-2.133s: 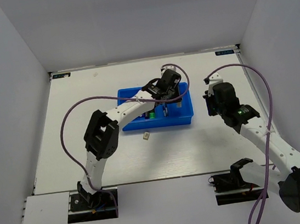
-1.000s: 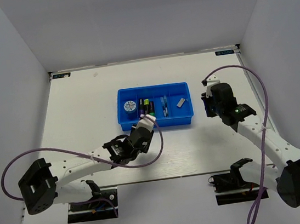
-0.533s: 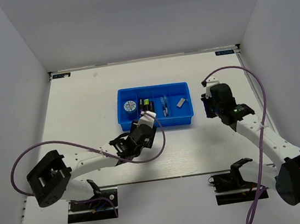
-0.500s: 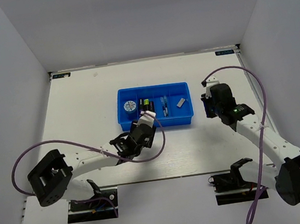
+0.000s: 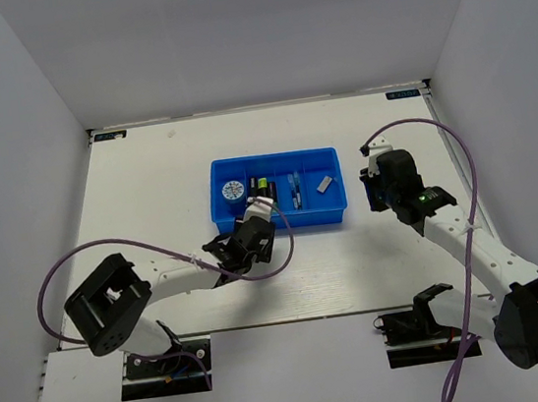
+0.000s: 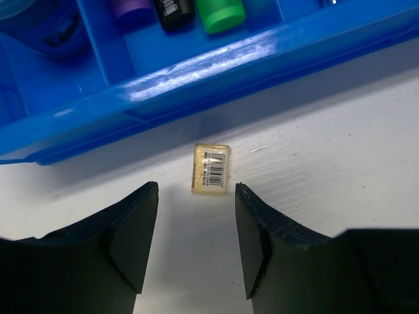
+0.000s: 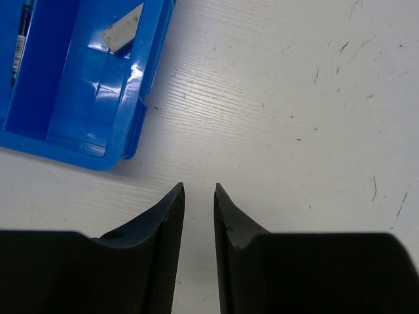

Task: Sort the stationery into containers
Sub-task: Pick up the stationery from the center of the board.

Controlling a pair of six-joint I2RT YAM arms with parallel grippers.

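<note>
The left end effector (image 6: 193, 245) is spread wide and holds nothing, its fingers either side of a small beige eraser (image 6: 211, 168) on the counter (image 6: 327, 163), just beside the blue tray's (image 6: 216, 62) near wall, mid-counter. Toward the counter's right edge, the right end effector (image 7: 199, 219) is nearly closed, empty, beside the tray.

The bright blue rectangular plastic tray (image 6: 216, 62) is showing a glossy, smooth wall that is catching white glare. The small beige eraser (image 6: 211, 168) is wearing a shiny clear wrapper with a printed paper barcode label. The white table (image 7: 294, 118) is looking matt, with a faint wood-like grain and dark scuffs. The left gripper's black fingers (image 6: 131, 232) are appearing smooth, dull plastic.
</note>
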